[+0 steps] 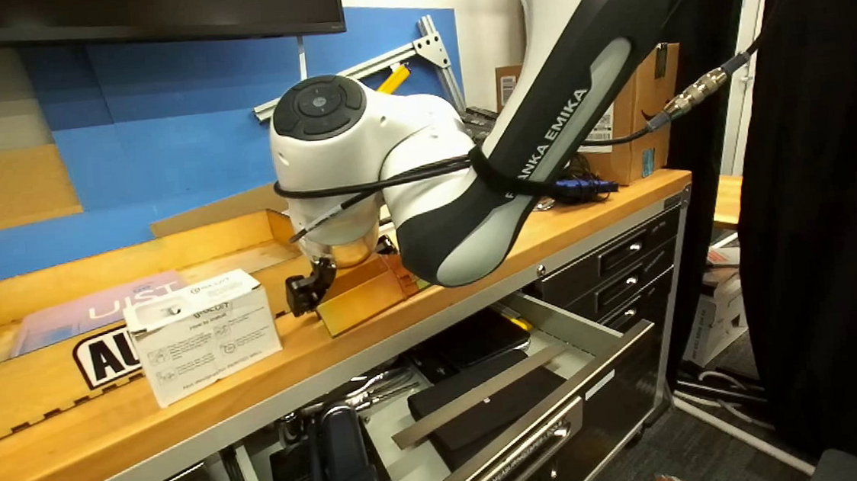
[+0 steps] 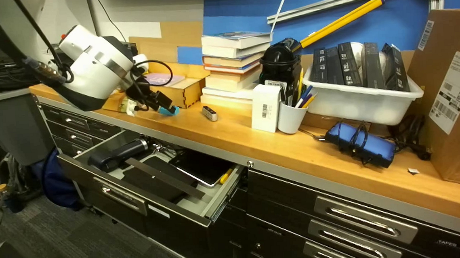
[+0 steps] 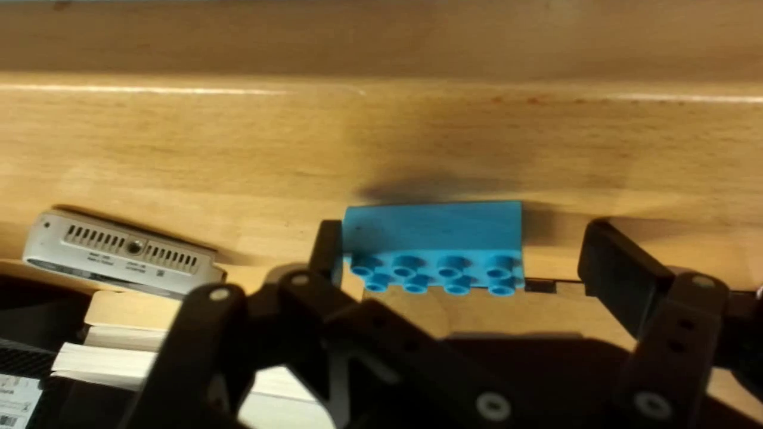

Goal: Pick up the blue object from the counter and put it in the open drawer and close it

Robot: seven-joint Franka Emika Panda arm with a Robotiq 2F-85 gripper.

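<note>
Where the bright-blue plastic brick [image 3: 433, 229] lies: on the light-brown wooden counter [image 3: 179, 149], its smooth side and two rows of four round studs showing in the wrist view.
Black two-fingered gripper [image 3: 471, 262]: spread wide and gripping nothing; the brick shows in its gap, one finger right at the brick's end, contact uncertain, the other well apart from the opposite end.
Wide black-fronted drawer [image 2: 183, 213]: pulled out below the counter; inside, a long flat strip [image 2: 164, 178] over a black flat case [image 2: 151, 186], beside a silver-edged black slab [image 2: 202, 166].
Small silver-grey slotted device [image 3: 128, 253]: on the counter, near the brick and the stack of books [image 2: 229, 64].
Shallow wooden tray [image 2: 167, 93]: just behind the brick in an exterior view.
</note>
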